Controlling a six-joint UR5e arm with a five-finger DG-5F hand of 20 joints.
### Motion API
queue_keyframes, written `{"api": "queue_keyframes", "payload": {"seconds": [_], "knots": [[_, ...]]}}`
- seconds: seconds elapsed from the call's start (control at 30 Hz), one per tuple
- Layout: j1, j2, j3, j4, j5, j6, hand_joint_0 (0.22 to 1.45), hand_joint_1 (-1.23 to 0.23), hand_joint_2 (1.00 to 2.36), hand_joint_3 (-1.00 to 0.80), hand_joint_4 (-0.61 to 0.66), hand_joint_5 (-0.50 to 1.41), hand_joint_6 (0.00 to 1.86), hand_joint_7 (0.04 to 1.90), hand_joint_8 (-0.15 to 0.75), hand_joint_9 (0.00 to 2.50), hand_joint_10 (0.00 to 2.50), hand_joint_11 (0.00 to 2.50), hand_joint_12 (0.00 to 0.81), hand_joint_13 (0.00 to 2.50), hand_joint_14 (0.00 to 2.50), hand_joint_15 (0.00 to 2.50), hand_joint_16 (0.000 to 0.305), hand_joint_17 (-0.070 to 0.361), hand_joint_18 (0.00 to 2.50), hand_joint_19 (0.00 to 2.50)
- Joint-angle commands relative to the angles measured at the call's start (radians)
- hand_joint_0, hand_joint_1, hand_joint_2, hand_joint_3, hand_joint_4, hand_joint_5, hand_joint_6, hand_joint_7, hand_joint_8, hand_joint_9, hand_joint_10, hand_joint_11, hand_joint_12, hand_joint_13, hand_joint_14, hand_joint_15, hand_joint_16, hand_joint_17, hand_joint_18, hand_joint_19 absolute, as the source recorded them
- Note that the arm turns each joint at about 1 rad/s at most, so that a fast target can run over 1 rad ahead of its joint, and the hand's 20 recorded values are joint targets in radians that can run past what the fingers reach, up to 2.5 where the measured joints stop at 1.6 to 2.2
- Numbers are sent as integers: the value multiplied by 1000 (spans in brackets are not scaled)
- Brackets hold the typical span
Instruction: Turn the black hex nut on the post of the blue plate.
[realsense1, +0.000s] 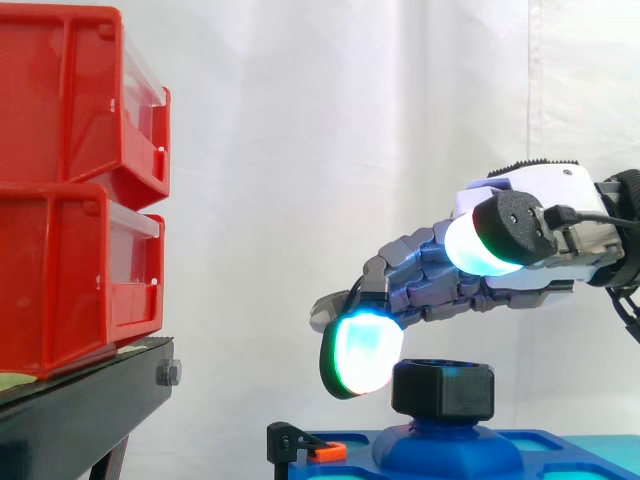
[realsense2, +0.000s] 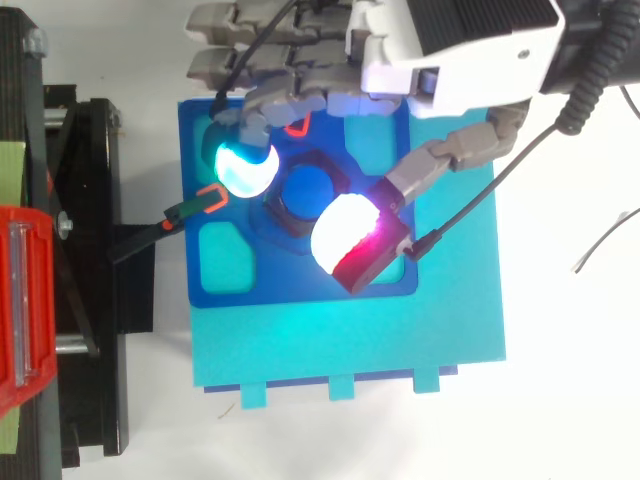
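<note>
Black and hard-looking, the hex nut (realsense1: 443, 390) is sitting on the post (realsense2: 308, 190) at the blue plate's (realsense2: 290, 283) centre. The hand (realsense1: 530, 190) is hovering spread, pads (realsense2: 243, 168) flanking the nut, not pinching. Its flat sides are likely offering the surest grip.

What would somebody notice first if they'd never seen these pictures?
The glowing fingertips: a cyan one hangs just left of the black hex nut, and in the top view a white-and-red one glows at the nut's other side. They belong to the robot's hand, reaching in over the blue plate. Two red bins stand stacked at the left.
</note>
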Motion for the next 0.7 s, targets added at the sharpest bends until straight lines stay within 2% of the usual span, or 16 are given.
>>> {"api": "queue_keyframes", "payload": {"seconds": [0.0, 0.17, 0.43, 0.67], "knots": [[-9, 1, 1, 3, -19, 0, 502, -230, 1000, -500, 268, -193, 503, 899, 251, 200, 0, 0, 353, 0, 0, 0, 50, 113, 0, 158], [-15, 1, 1, 9, -29, 0, 503, -230, 1000, -500, 268, -194, 503, 895, 250, 200, 0, 0, 352, 0, 0, 0, 50, 113, 0, 164], [-32, 1, 1, 17, -64, 0, 504, -230, 1000, -500, 268, -194, 504, 898, 251, 205, 0, 0, 355, 0, 0, 0, 50, 113, 0, 165], [-41, 1, 2, 14, -73, 2, 504, -232, 1000, -500, 264, -194, 503, 894, 251, 204, 0, 0, 354, 0, 0, 0, 50, 112, 0, 163]]}}
